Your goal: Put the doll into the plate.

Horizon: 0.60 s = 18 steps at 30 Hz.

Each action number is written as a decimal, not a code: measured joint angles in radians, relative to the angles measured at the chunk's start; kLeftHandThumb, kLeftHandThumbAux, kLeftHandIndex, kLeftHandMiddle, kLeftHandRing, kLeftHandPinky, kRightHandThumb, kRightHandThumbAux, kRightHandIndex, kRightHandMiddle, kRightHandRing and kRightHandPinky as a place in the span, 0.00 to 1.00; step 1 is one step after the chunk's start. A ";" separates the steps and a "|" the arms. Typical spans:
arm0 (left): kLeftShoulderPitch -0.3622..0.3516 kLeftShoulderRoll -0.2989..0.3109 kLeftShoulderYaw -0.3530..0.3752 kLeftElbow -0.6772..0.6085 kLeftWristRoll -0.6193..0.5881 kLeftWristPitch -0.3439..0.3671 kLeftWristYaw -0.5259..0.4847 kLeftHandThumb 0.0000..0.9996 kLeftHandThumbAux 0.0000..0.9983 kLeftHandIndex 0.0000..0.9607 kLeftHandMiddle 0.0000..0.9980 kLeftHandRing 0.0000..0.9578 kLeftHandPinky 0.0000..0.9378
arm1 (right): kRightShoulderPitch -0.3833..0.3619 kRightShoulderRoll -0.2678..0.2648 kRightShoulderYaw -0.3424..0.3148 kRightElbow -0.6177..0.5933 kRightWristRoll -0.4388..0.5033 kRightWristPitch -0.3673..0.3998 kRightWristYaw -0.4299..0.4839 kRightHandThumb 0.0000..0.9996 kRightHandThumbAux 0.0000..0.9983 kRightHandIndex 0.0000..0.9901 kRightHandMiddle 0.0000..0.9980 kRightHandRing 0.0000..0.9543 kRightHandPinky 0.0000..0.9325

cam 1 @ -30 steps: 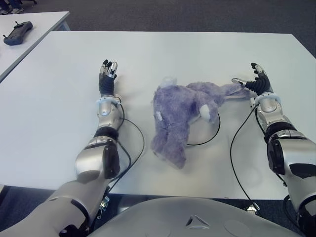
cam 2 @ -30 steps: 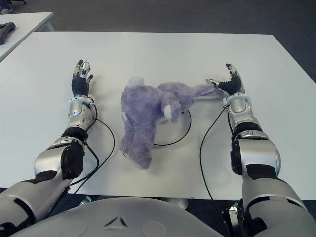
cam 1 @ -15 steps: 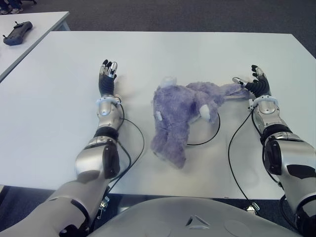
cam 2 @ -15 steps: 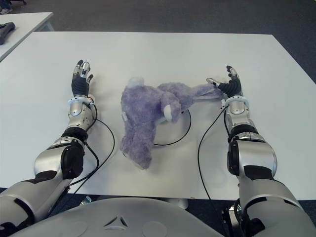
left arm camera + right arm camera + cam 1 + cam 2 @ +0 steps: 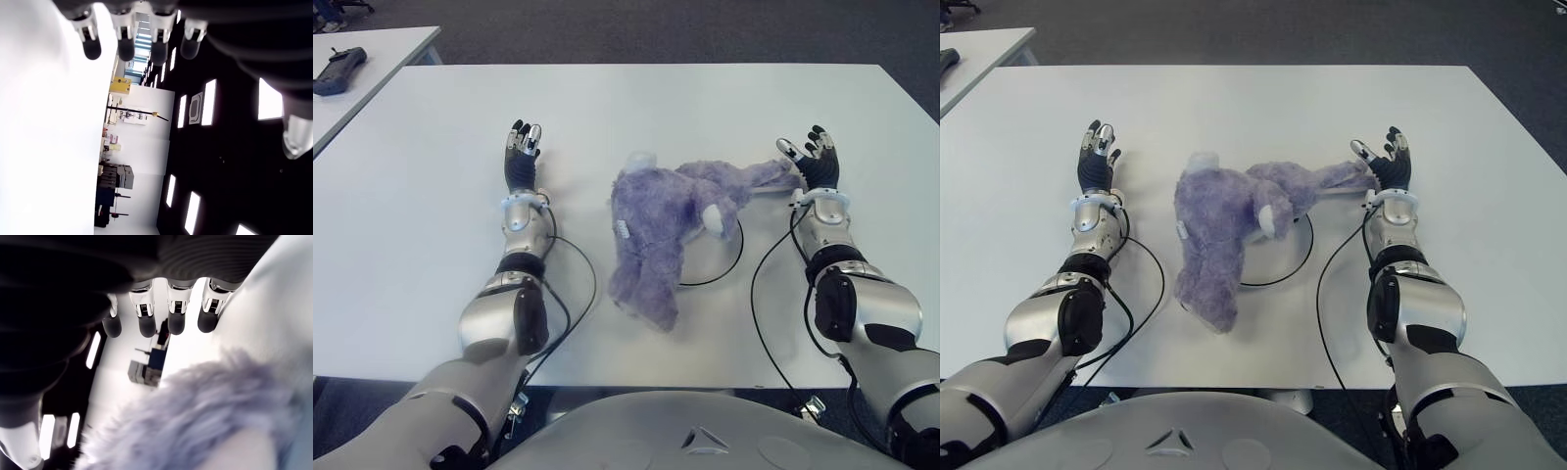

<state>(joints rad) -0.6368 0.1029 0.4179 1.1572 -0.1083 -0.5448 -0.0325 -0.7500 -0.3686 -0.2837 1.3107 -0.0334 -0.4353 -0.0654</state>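
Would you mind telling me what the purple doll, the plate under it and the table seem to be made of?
The doll looks like soft plush: its purple surface is shaggy and its limbs lie limp. The plate is mostly covered; its white surface and thin dark rim suggest plastic or ceramic, though I cannot tell which. The table appears to be smooth matte white laminate, flat and free of grain. Both hands are open.
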 measured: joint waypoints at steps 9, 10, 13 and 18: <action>0.006 0.008 0.001 0.000 0.000 0.001 0.000 0.00 0.47 0.03 0.09 0.06 0.02 | 0.000 0.060 -0.001 -0.015 0.000 -0.004 0.001 0.00 0.65 0.05 0.05 0.03 0.03; 0.006 0.009 0.001 0.000 0.000 0.001 0.000 0.00 0.47 0.03 0.09 0.06 0.02 | 0.000 0.064 -0.001 -0.016 0.000 -0.004 0.001 0.00 0.65 0.05 0.05 0.03 0.03; 0.008 0.012 0.000 0.000 0.000 0.000 0.000 0.00 0.49 0.03 0.08 0.05 0.02 | 0.000 0.081 0.001 -0.022 0.000 -0.007 0.001 0.00 0.65 0.05 0.05 0.03 0.04; 0.010 0.015 0.000 0.000 0.000 0.000 0.000 0.00 0.51 0.03 0.07 0.04 0.01 | -0.004 0.113 0.005 -0.026 -0.003 -0.012 0.004 0.00 0.66 0.05 0.05 0.03 0.04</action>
<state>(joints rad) -0.6270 0.1180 0.4178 1.1571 -0.1080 -0.5446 -0.0326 -0.7538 -0.2552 -0.2791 1.2842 -0.0364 -0.4474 -0.0614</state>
